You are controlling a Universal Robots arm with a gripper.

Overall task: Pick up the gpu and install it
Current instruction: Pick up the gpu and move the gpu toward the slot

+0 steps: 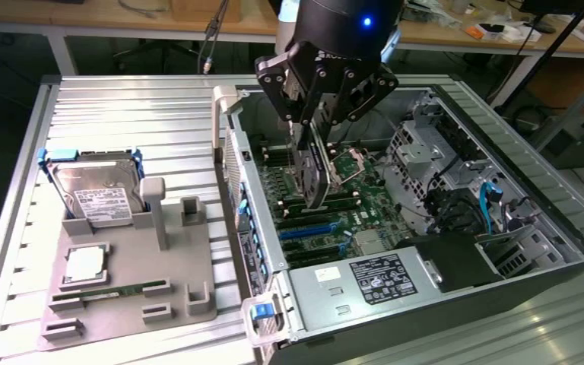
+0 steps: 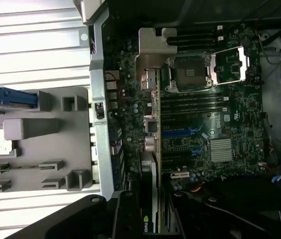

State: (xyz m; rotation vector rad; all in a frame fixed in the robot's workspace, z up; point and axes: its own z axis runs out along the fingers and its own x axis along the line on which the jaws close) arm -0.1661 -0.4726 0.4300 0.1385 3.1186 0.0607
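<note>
- One claw (image 1: 318,125), clenched on the gpu (image 1: 315,179) at its upper end; card hangs upright inside the open PC case (image 1: 535,220).
- Card's lower end is over the mobo (image 1: 373,217), near the blue slots (image 1: 307,228), not seated.
- Wrist view: gpu edge-on, silver bracket (image 2: 152,50) at the end far from the claw, it seems.
- To do it well, IMO: keep connector edge parallel w/ slot, bracket twd case rear wall, no twist, even push.
- HDD (image 1: 94,190) stands in the grey parts holder (image 1: 119,304) on the desk (image 1: 119,114).
</note>
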